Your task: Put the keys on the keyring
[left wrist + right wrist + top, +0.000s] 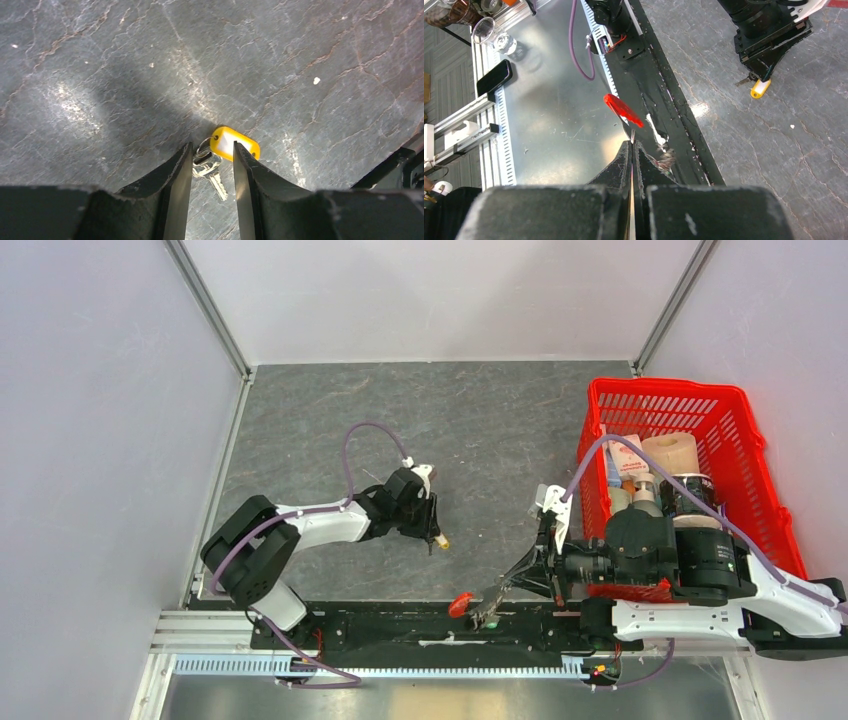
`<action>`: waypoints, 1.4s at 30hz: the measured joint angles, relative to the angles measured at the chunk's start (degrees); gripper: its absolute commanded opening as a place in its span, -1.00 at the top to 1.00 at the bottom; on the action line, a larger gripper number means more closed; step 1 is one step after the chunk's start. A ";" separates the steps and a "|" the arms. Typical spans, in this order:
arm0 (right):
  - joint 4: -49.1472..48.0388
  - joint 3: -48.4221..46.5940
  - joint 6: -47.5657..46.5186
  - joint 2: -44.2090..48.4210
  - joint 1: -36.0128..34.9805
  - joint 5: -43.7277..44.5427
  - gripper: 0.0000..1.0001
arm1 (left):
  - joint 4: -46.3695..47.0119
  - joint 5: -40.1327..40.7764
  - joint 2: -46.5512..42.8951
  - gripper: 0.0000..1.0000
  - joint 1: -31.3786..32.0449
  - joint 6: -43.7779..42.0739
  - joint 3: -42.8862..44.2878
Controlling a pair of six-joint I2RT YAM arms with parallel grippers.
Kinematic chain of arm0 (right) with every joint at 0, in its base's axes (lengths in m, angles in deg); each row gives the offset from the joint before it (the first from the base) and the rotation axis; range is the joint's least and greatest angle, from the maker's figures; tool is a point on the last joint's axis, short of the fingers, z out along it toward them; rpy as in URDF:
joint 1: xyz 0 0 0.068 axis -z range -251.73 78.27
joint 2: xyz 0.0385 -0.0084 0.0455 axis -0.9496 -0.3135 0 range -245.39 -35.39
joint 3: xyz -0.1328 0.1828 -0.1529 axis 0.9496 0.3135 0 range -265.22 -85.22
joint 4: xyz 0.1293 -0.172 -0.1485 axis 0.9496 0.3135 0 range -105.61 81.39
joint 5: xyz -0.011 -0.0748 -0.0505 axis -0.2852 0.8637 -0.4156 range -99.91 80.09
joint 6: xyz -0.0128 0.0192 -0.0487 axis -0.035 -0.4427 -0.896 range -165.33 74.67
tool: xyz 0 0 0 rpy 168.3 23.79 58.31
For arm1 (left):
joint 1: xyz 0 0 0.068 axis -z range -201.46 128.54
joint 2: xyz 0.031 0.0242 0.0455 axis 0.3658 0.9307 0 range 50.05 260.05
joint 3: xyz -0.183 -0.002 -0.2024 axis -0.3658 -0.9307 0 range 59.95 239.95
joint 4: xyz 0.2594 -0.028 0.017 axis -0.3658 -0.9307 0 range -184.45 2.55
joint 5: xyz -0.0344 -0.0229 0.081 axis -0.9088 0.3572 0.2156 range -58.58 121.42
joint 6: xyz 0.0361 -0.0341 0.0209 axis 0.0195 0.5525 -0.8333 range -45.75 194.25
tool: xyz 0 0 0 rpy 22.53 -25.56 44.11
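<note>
The yellow-tagged key (212,172) lies on the dark slate table, its yellow tag (235,142) just beyond the metal blade. My left gripper (212,150) is open, low over the table, its fingers straddling the key without closing on it. In the top view the left gripper (430,522) is at mid-table with the tag (442,540) at its tip. My right gripper (631,144) is shut on the thin metal of the keyring, and the red fob (623,110) sticks out past its tips. The top view shows the fob (460,603) over the near rail. The green tag (490,621) hangs beside it.
A red basket (740,410) holding bottles and a tape roll stands at the right, next to the right arm. A black mounting rail (400,625) runs along the near edge. Beyond it is a metal surface with a phone (494,77) and a glass (486,30).
</note>
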 measured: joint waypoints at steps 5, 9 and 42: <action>0.00 0.00 0.00 -0.31 0.00 0.15 1.00 | 1.68 -0.79 0.20 0.21 -1.22 0.00 -1.09; 0.00 0.00 -0.02 -0.83 0.00 0.20 1.00 | 2.56 -1.27 0.20 0.29 -1.90 -0.02 -1.55; -0.04 0.00 0.04 -2.27 0.00 0.33 1.00 | 5.64 -4.90 -1.75 0.96 -2.45 0.26 -4.85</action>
